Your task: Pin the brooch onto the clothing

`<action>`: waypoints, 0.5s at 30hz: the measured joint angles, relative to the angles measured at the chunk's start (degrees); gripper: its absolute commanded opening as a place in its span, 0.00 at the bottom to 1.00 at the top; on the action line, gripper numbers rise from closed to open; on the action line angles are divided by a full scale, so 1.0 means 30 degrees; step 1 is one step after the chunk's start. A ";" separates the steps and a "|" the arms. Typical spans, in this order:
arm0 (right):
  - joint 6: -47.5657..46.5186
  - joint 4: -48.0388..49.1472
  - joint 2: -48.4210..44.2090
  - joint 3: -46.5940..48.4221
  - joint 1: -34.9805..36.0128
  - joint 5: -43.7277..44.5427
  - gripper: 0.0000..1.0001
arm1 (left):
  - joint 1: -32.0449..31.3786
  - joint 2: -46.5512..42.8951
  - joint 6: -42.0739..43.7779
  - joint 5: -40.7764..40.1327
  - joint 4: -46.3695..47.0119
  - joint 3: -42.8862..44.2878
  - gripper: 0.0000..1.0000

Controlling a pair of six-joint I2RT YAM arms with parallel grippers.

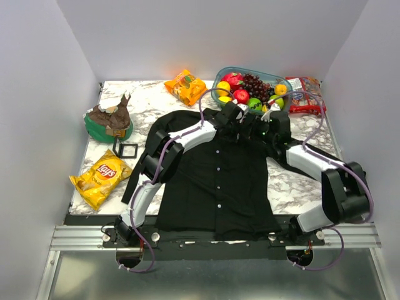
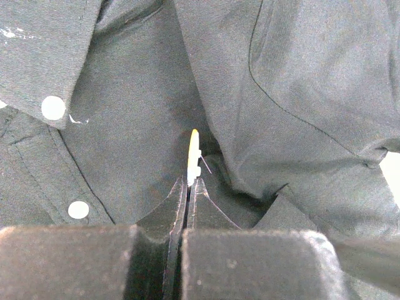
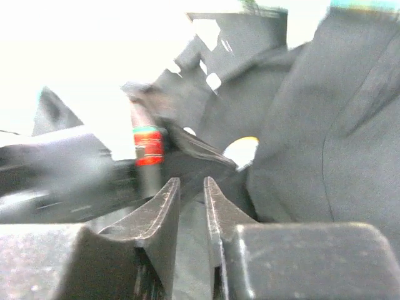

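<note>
The black shirt (image 1: 212,181) lies flat on the table, white buttons (image 2: 53,107) down its front. My left gripper (image 1: 236,119) is at the collar, shut on the brooch (image 2: 193,156), a pale disc seen edge-on with its thin pin (image 2: 206,165) sticking out just above the fabric (image 2: 300,94). My right gripper (image 1: 259,128) is close beside it over the shirt's right shoulder. Its jaws (image 3: 192,181) stand a narrow gap apart with nothing clearly between them. The right wrist view shows the brooch (image 3: 242,151) at the left fingertips (image 3: 206,150), next to shirt fabric (image 3: 325,144).
A fruit bowl (image 1: 220,80) stands just behind the collar. An orange snack bag (image 1: 185,86) and a red packet (image 1: 305,95) lie at the back. A green bowl (image 1: 100,130), a small black square frame (image 1: 125,150) and a yellow chips bag (image 1: 100,178) sit at left.
</note>
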 measured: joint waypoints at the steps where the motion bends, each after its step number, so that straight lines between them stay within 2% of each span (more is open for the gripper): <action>1: -0.0153 -0.0240 -0.0678 0.0000 0.0000 0.0379 0.41 | 0.0000 0.0000 0.0000 0.0000 0.0000 0.0000 0.00; 5: -0.0313 -0.0867 -0.2193 0.0000 -0.0117 0.1530 0.44 | -0.0029 0.0007 0.0095 -0.0036 -0.0036 0.0007 0.00; 9: -0.0284 -0.1778 -0.2237 -0.0022 -0.0124 0.3009 0.52 | -0.0299 0.0015 0.0386 -0.0634 -0.0393 0.0240 0.00; 15: 0.0051 -0.3053 -0.2586 -0.0772 -0.0124 0.4692 0.54 | -0.0852 0.0029 0.0597 -0.1821 -0.1217 0.0889 0.00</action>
